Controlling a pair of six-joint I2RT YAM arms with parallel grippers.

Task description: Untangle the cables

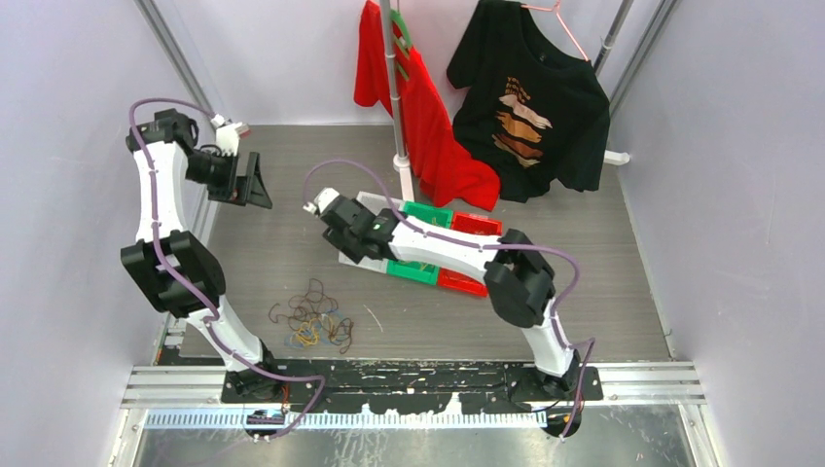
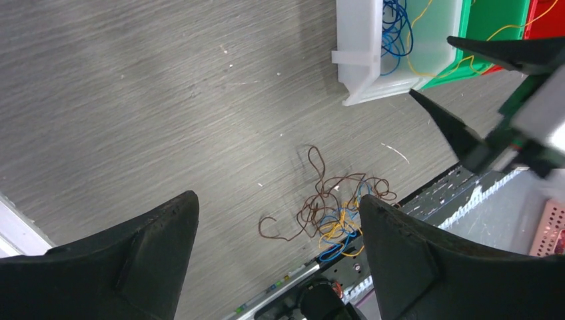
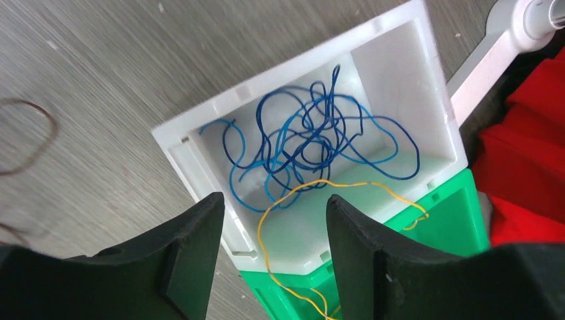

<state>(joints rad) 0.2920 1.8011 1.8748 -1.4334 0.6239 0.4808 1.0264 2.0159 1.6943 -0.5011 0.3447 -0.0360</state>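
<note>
Grey wood-grain worktop (image 1: 584, 321), from overhead: tangled brown, blue and yellow cables (image 1: 311, 318) lie at lower left. Left wrist view: the left end effector (image 2: 276, 200) gapes wide off to the back left of that tangle. Right wrist view: the right end effector (image 3: 274, 200), jaws apart and empty, hovers over a white plastic bin (image 3: 400, 40) holding blue wires (image 3: 313, 140). This looks like mid-sorting; the next move calls for pinching a single strand.
</note>
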